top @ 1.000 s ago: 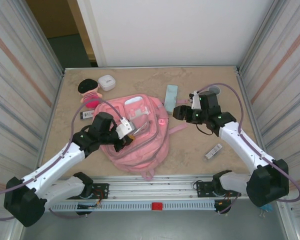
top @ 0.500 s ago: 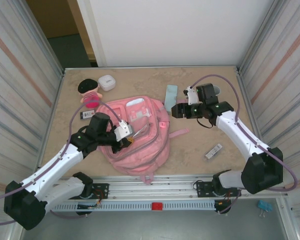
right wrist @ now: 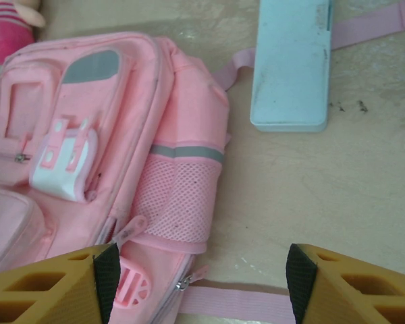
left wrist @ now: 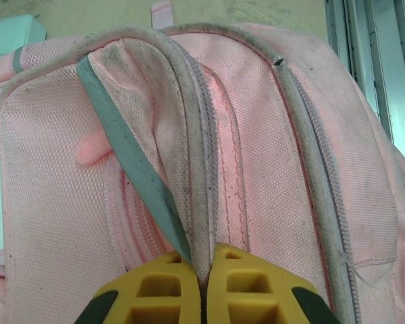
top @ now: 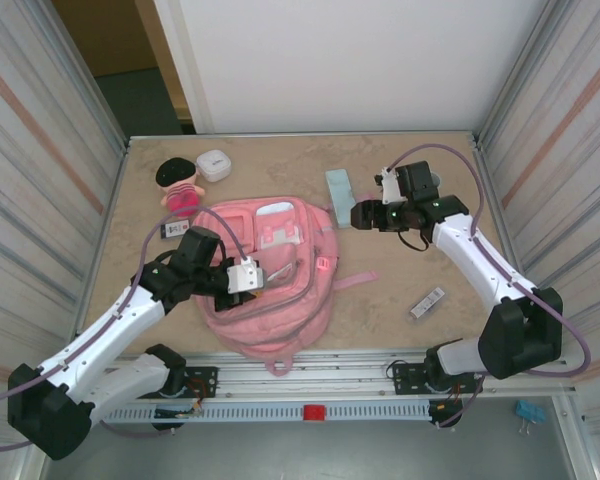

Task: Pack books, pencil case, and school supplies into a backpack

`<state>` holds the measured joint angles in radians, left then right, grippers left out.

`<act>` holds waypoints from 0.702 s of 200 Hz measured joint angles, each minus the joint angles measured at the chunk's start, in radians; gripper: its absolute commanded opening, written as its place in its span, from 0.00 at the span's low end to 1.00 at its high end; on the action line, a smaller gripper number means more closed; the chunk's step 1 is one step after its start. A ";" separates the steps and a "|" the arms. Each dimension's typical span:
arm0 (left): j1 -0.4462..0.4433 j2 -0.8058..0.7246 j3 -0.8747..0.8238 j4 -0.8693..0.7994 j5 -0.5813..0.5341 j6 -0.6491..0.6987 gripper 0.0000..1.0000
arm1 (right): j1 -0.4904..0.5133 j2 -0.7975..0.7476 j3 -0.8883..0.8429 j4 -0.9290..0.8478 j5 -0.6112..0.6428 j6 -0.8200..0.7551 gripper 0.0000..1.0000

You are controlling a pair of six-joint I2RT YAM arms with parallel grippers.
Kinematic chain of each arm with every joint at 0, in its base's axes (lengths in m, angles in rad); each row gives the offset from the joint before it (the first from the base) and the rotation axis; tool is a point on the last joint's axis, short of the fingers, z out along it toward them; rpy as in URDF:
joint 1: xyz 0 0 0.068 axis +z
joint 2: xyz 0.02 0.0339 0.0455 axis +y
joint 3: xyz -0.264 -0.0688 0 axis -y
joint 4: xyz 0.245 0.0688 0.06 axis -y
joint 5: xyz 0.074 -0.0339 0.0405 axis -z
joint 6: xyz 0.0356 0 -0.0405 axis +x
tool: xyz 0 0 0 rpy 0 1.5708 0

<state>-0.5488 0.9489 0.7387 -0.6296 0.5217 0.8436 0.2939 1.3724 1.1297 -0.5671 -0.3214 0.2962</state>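
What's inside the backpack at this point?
The inside of the backpack is hidden: the left gripper pinches its zip rim, and folds of pink fabric cover the opening. The pencil case lies outside, on the table beside it.

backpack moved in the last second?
Yes. The backpack has slid toward the near rail, with the left gripper shut on its rim.

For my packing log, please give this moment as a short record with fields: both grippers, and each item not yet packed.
left gripper: shut, pinching a raised fabric fold of the pink backpack
right gripper: open, over the table beside the backpack
pencil case: flat on the table, outside the backpack
navy book: on the table, left of the backpack
white stick-shaped item: on the table, right of the backpack
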 measured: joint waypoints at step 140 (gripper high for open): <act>0.002 -0.031 -0.025 0.035 0.010 -0.016 0.00 | -0.010 -0.122 -0.193 0.141 -0.195 -0.162 0.73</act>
<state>-0.5472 0.9176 0.7136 -0.5945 0.5312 0.8272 0.2840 1.2507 0.9363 -0.4263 -0.5163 0.1341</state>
